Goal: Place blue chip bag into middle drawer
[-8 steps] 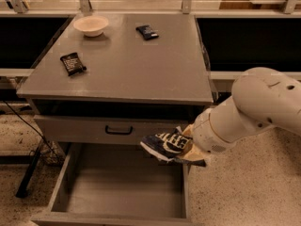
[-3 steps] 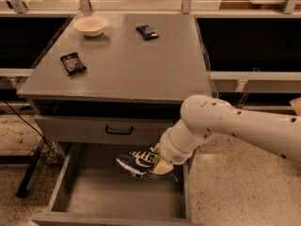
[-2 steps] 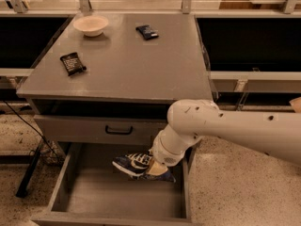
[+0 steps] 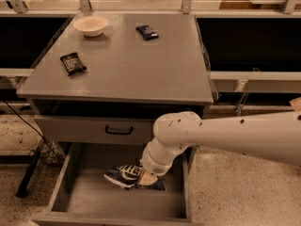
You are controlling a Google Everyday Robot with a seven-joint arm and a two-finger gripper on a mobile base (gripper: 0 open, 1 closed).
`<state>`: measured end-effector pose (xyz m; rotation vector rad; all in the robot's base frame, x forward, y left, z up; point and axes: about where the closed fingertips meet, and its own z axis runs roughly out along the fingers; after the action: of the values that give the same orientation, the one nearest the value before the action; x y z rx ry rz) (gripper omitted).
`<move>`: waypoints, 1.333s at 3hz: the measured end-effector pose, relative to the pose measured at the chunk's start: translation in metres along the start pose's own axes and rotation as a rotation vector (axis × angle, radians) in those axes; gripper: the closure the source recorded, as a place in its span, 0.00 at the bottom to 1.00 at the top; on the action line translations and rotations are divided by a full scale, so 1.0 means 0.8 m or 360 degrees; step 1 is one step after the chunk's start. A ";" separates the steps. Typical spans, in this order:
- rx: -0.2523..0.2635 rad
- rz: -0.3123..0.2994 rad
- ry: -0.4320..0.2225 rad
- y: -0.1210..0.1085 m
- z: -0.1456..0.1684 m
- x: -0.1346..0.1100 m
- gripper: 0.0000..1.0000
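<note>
The blue chip bag (image 4: pixel 122 175), navy foil with white patches, lies tilted low inside the open middle drawer (image 4: pixel 89 197), at or just above its grey floor near the right side. My gripper (image 4: pixel 146 179) reaches down into the drawer from the right on the end of the big white arm (image 4: pixel 225 138). It is shut on the right end of the bag. The arm's wrist hides part of the bag and the drawer's right back corner.
Above the open drawer is a closed drawer front with a black handle (image 4: pixel 118 130). On the grey cabinet top (image 4: pixel 136 69) sit a white bowl (image 4: pixel 91 25), a flat black packet (image 4: pixel 73 63) and a small dark blue packet (image 4: pixel 147 31). Cables and a black stand leg (image 4: pixel 29 172) lie on the floor at the left.
The arm has swung left and down from the drawer's right edge. It carried the bag lower and deeper into the open drawer.
</note>
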<state>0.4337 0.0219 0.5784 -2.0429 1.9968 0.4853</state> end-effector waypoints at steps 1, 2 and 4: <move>0.0000 0.0000 0.0000 0.000 0.000 0.000 1.00; -0.0047 0.0029 -0.0019 0.012 0.028 0.001 1.00; -0.0153 0.0094 -0.0054 0.009 0.091 0.003 1.00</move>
<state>0.4214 0.0482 0.5115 -2.0205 2.0564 0.6356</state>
